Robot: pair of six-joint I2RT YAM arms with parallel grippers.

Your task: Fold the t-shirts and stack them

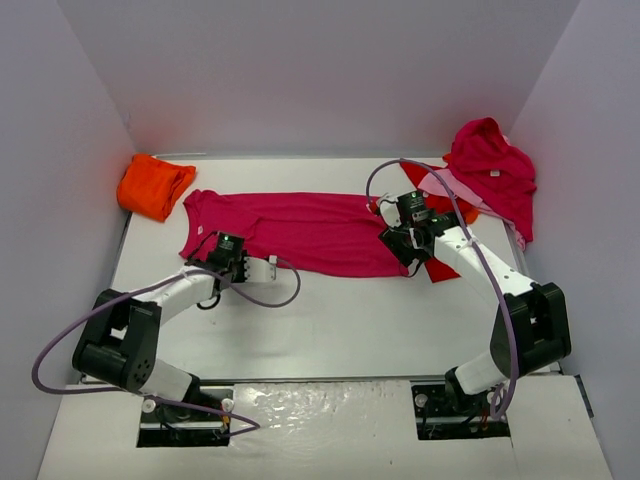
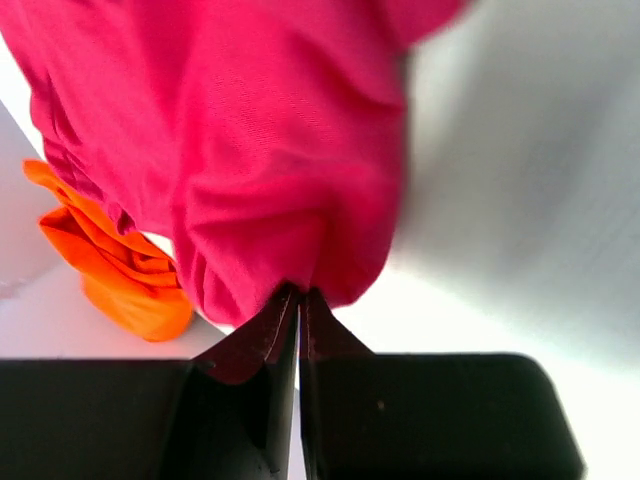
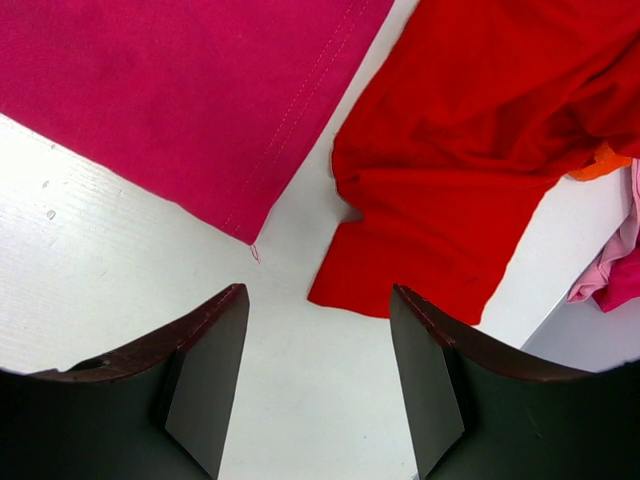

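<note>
Magenta t-shirt [image 1: 290, 228]: lies spread lengthwise across the middle of the worktop [image 1: 350, 320], mostly flat.

Left pincer [image 1: 228, 250]: stands at the near edge of the garment's left end. Its jaws are closed, with a gathered fold of the magenta cloth pinched between the tips.

Right pincer [image 1: 405, 240]: stands at the garment's right end. Its jaws are apart and grip nothing. Bare worktop shows between them. The stitched hem corner of the magenta t-shirt is just beyond the left finger. The edge of a red t-shirt [image 3: 470, 150] is just beyond the right finger. Neither cloth touches the fingers.

Other garments: an orange t-shirt [image 1: 153, 185] lies bunched at the far left corner, apart from the magenta one. A crimson t-shirt [image 1: 492, 170] is heaped at the far right, with a pink t-shirt [image 1: 440, 182] showing under its near edge.

Differences between views:
- The overhead view gives the layout, but the left arm hides the left grip.
- Only the left wrist view shows the cloth bunched at the closed tips, with the orange garment behind it.
- Only the right wrist view shows the gap between the magenta hem and the red cloth, and a small loose thread at the hem corner.
</note>
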